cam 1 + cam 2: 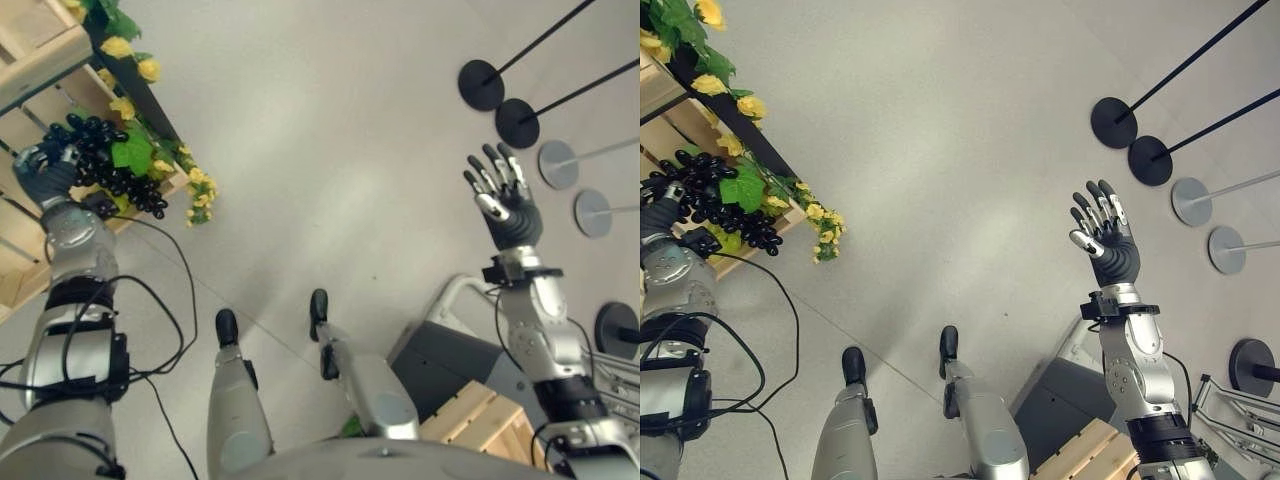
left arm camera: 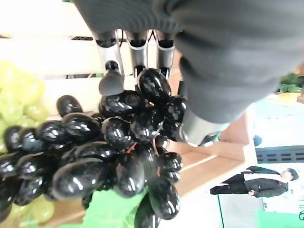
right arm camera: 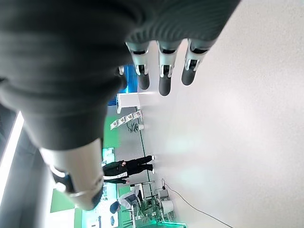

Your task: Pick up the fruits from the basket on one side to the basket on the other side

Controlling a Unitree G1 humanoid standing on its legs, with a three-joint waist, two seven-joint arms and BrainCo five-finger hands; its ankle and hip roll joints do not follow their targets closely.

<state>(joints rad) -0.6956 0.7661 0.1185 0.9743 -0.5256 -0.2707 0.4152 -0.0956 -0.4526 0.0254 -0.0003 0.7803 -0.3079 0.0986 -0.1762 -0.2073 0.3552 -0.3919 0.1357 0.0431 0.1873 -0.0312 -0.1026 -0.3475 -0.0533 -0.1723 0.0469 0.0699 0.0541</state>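
While the left hand (image 1: 45, 172) curls round the black grapes (image 1: 110, 160) at the wooden crate (image 1: 30, 60) and the right hand (image 1: 505, 195) hangs spread and empty, placing seems underway; next comes letting go.

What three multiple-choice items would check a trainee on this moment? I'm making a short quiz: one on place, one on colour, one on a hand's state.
1. Where are the grapes?
A. on the floor
B. at the wooden crate, in the left hand
C. in the right hand

2. What colour is the held bunch?
A. black
B. red
C. orange

3. How is the right hand?
A. closed on fruit
B. pressed on the floor
C. open, raised and empty

Answers:
1 B, the left fingers curl into the bunch beside the crate.
2 A, the berries are glossy black.
3 C, its fingers are spread above the floor.
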